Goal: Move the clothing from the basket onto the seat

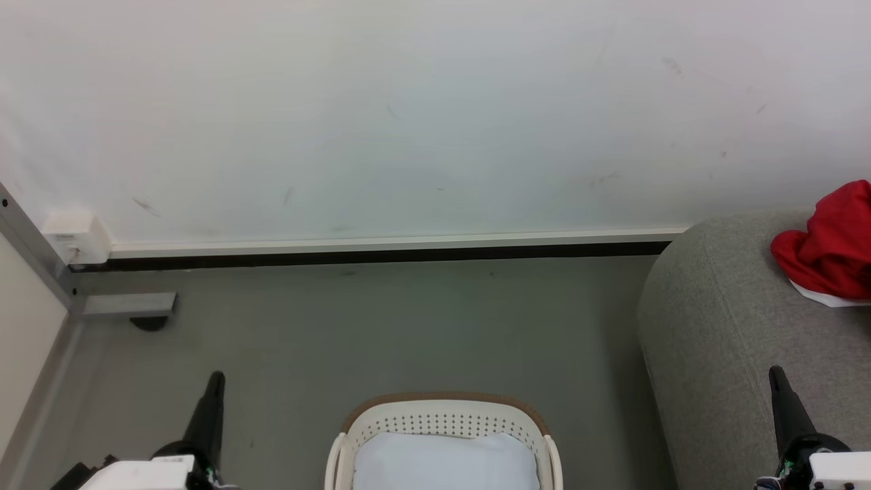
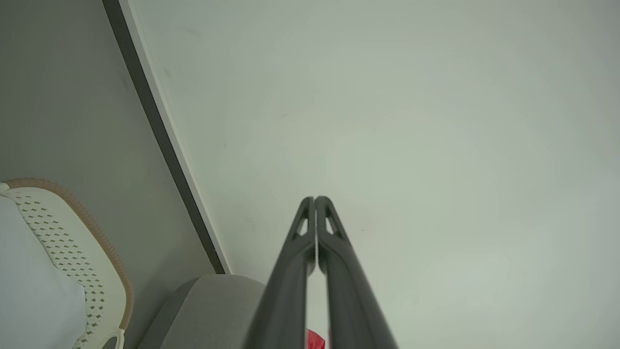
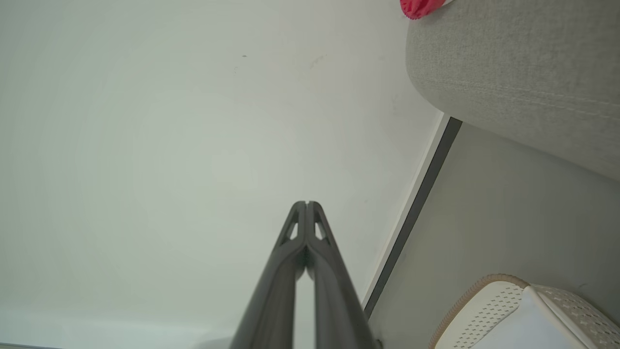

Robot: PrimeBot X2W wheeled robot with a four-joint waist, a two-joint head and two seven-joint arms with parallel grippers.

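A bunched red garment with a white edge (image 1: pixel 831 246) lies on top of the grey sofa (image 1: pixel 735 327) at the right edge of the head view; a sliver of red (image 3: pixel 419 7) and the sofa (image 3: pixel 523 72) show in the right wrist view. The cream basket with a brown rim (image 1: pixel 442 425) stands on the floor at bottom centre, and a plain white liner (image 1: pixel 442 463) is all I see inside it. My left gripper (image 1: pixel 216 378) is at the lower left, shut and holding nothing (image 2: pixel 315 198). My right gripper (image 1: pixel 776 373) is at the lower right over the sofa's front, shut and holding nothing (image 3: pixel 306 203).
A white wall (image 1: pixel 435 116) with a dark skirting strip (image 1: pixel 381 257) closes off the far side of the grey floor (image 1: pixel 381 327). A metal frame leg and a small white box (image 1: pixel 76 238) sit at the left edge.
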